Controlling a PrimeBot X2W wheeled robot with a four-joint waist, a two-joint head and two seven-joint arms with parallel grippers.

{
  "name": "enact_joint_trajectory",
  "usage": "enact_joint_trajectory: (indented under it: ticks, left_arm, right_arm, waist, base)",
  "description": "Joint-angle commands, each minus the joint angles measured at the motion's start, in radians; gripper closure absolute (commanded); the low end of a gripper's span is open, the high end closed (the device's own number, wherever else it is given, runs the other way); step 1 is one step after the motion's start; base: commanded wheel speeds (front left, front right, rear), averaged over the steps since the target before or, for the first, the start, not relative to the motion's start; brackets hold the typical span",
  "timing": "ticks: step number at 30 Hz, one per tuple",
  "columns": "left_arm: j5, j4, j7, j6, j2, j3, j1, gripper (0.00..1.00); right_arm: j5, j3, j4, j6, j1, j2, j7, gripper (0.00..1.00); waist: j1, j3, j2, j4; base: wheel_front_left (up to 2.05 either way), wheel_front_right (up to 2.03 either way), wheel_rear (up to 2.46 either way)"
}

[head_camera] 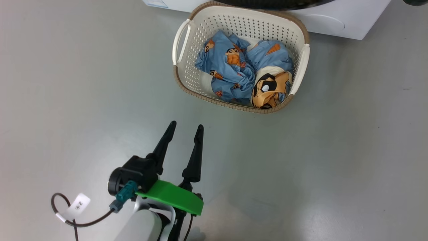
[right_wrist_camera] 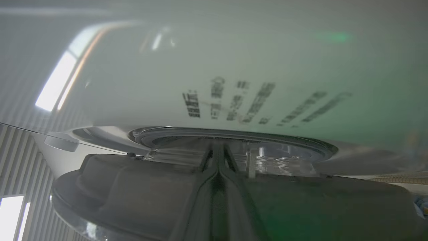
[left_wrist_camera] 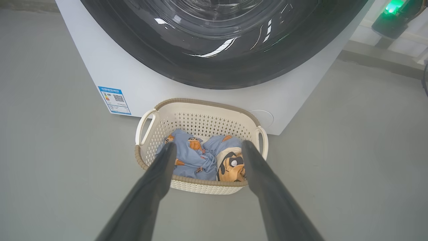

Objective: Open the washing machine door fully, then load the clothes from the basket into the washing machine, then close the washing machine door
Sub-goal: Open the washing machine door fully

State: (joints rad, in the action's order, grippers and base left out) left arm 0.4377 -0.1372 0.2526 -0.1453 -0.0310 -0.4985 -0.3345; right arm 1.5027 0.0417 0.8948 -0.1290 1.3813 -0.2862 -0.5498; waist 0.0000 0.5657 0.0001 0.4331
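Grey floor [head_camera: 334, 150]. The basket [head_camera: 240, 25] stands upright just in front of the washing machine [head_camera: 334, 23], whose white base and black door rim [head_camera: 274, 3] run along the top edge. Inside lie crumpled blue printed clothes [head_camera: 227, 67] and an orange-and-cream cartoon-face piece [head_camera: 271, 87]. The left gripper [head_camera: 186, 125] is at lower left, well apart from the basket, fingers spread and empty, with a green plate [head_camera: 172, 197] behind them and a tagged cable [head_camera: 80, 204] beside it.
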Motion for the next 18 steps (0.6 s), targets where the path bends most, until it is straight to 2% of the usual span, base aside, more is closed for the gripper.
enact_joint_trajectory:
  ticks: [1, 8, 18]
  left_arm:
    - [0.002, 0.025, 0.009, -0.004, -0.019, 0.029, -0.01, 0.0]
    - [0.004, 0.023, 0.009, -0.005, -0.019, 0.03, -0.012, 0.0]
    - [0.001, 0.019, 0.009, -0.005, -0.019, 0.032, -0.018, 0.0]
  right_arm:
    - [-0.002, -0.03, 0.0, -0.002, 0.021, 0.053, -0.036, 1.0]
    - [-0.014, -0.041, 0.045, -0.002, 0.04, 0.049, -0.054, 1.0]
    - [-0.021, -0.049, 0.047, -0.002, 0.032, 0.054, -0.065, 1.0]
  waist:
    - [0.0, 0.001, -0.0001, 0.001]
    - [0.0, 0.001, -0.0001, 0.001]
    - [0.0, -0.009, -0.0001, -0.005]
  base:
    - [0.0, 0.0, 0.0]
    - [0.0, 0.0, 0.0]
    - [0.0, 0.0, 0.0]
